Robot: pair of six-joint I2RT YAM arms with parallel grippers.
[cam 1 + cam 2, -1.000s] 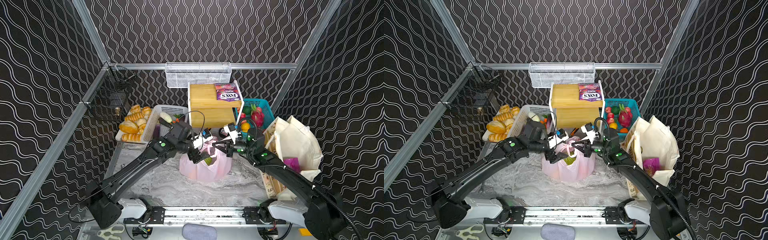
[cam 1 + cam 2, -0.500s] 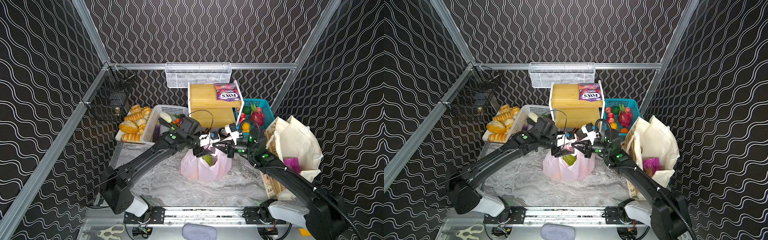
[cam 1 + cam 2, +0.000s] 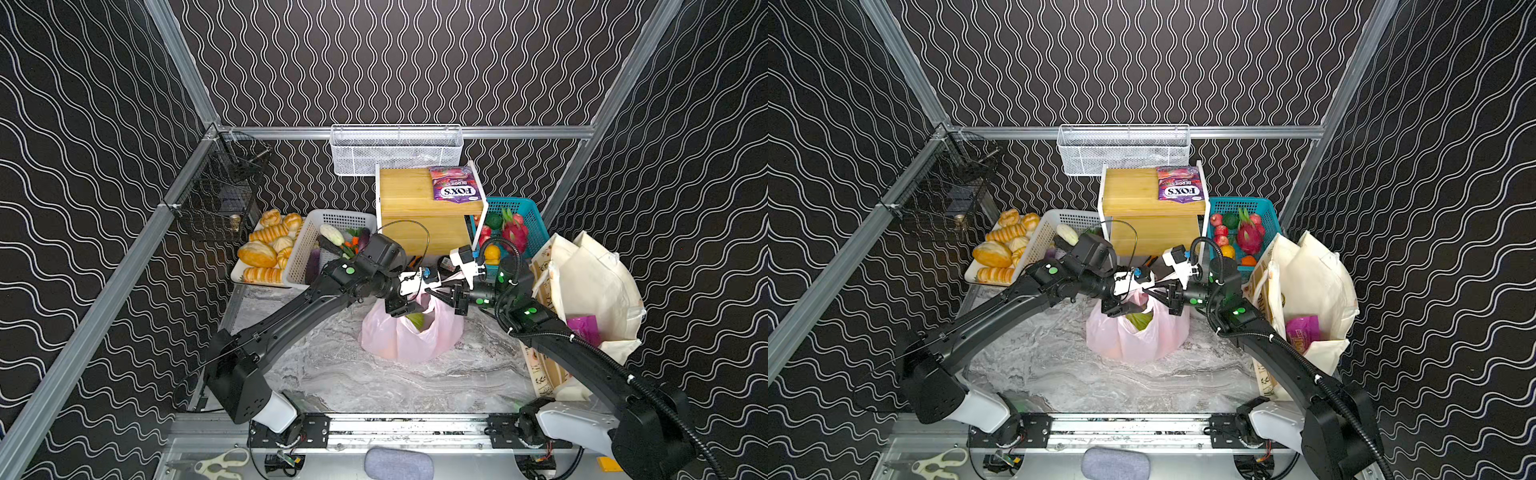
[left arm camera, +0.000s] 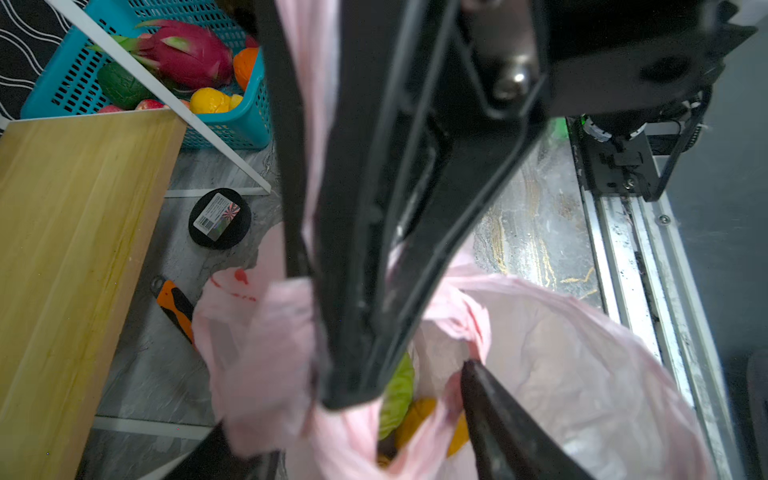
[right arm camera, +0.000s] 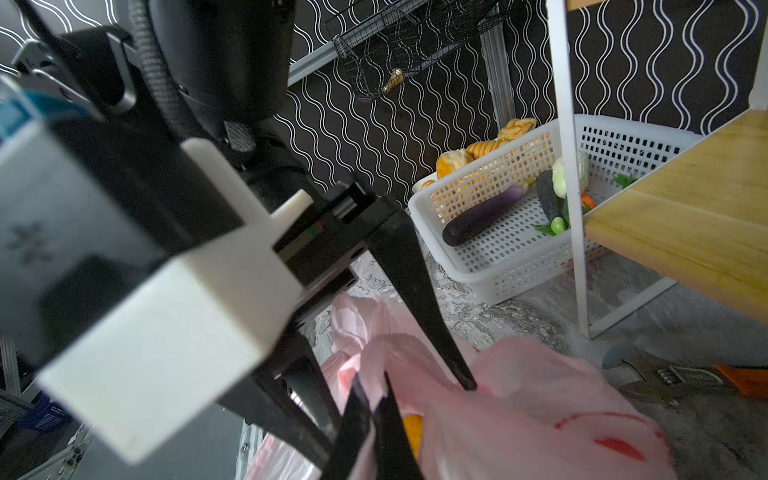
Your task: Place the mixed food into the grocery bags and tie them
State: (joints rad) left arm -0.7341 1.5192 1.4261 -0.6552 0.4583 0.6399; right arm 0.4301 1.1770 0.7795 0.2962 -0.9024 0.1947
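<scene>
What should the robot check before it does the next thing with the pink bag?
1. Right gripper shut on a handle of the pink bag: ok.
2. Left gripper gripping the bag: not ok; its jaws stand open around bunched plastic.
3. Food down inside the bag: ok; the green cabbage sits below the mouth.
4. Bag tied: not ok; the mouth is open and there is no knot.
5. FOX'S packet bagged: not ok; it lies on top of the wooden shelf.
</scene>
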